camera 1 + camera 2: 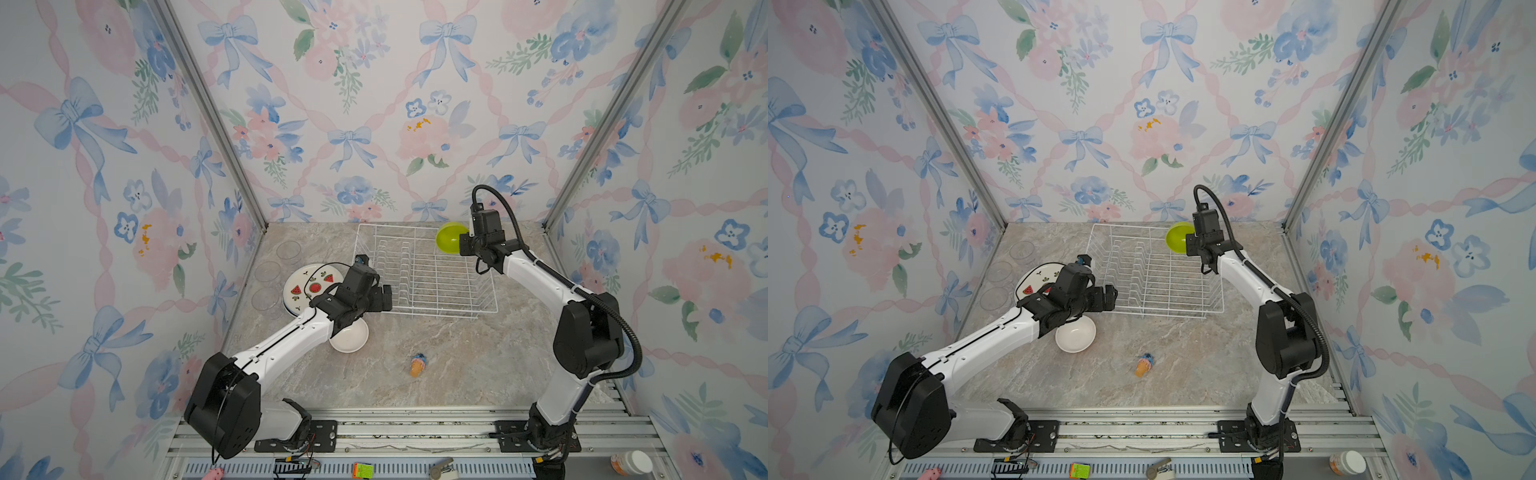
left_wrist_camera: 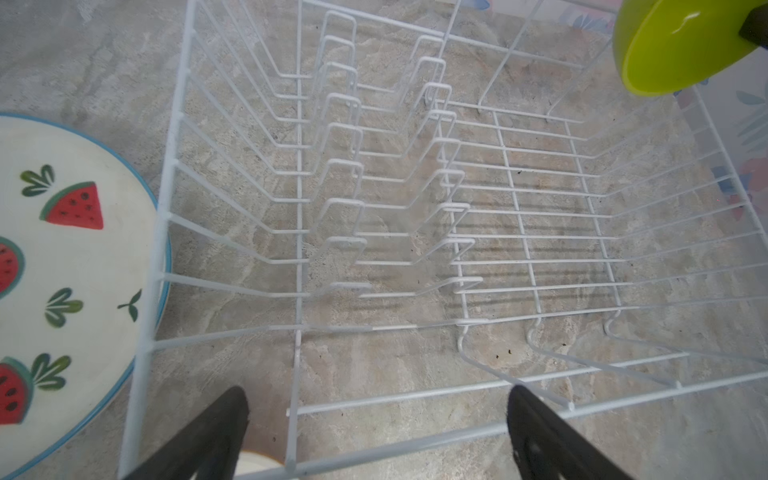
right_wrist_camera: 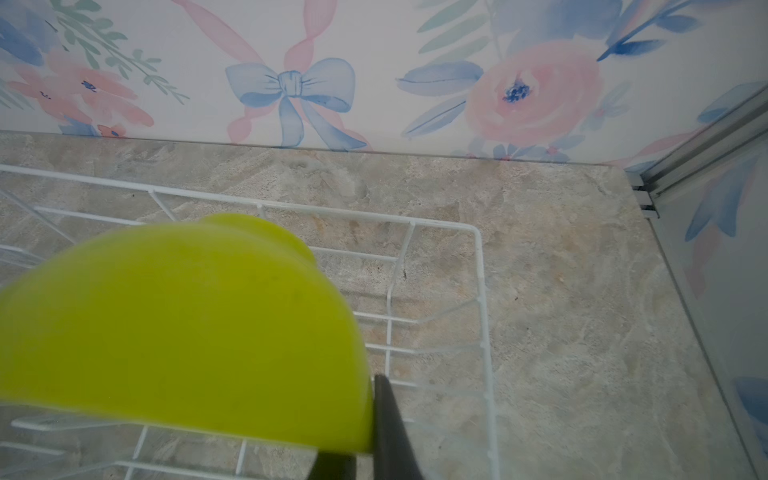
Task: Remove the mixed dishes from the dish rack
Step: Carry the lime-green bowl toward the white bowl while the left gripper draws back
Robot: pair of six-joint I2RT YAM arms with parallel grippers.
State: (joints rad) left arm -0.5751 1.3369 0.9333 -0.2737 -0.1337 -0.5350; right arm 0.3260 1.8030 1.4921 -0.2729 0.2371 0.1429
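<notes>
Right jaws were clamped on the right rim of the lime-green bowl (image 1: pixel 448 239). The bowl was tilted on edge, left of them, over the far right corner of the dish rack (image 1: pixel 424 272). Left jaws were wide and empty at the rack's near left corner, so the left arm was nearer.

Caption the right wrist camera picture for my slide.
The right gripper, shut on the rim of the lime-green bowl, holds it over a corner of the white wire dish rack.
</notes>
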